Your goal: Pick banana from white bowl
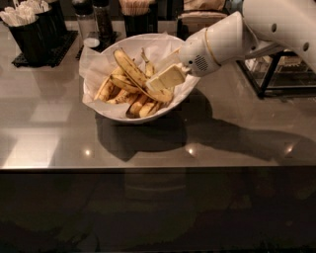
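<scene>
The white bowl [106, 111] stands on the grey table, lined with crinkled white paper and holding several bananas. The longest banana [131, 69], yellow with dark streaks, lies on top of the pile, slanting from the bowl's back left down to its right side. My gripper [162, 80] reaches in from the right over the bowl's right rim. It sits at the lower right part of that long banana, touching or just above it. The white arm hides the bowl's far right rim.
A black holder with white cutlery [29, 29] stands at the back left. Shakers [94, 22] and a cup of sticks [136, 12] stand behind the bowl. A black wire rack [281, 74] is at the right. The table's front edge [158, 168] runs across the view.
</scene>
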### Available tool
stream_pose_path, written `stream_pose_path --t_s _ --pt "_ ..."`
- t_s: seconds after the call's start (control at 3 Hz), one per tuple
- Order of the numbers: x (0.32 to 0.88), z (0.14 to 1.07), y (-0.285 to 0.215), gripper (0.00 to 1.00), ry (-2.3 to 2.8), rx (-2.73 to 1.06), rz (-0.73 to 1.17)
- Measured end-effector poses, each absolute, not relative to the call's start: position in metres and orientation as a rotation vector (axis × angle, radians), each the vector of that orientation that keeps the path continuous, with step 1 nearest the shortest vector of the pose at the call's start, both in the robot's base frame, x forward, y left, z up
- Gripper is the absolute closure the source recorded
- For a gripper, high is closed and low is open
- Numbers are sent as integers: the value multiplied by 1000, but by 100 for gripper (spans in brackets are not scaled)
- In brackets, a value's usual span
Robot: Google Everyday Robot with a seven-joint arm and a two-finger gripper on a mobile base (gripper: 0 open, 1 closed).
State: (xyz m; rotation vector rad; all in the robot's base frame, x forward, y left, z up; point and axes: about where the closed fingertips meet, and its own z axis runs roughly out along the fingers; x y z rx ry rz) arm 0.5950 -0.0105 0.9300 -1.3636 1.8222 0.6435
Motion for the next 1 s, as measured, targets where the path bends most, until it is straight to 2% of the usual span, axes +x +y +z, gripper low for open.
stream_pose_path --t_s 0.33,0.67,1.0 --pt "595 922 -5 29 1837 -1374 676" --pt "597 907 0 23 1864 -1388 725" --pt "601 896 2 31 1886 -1384 758"
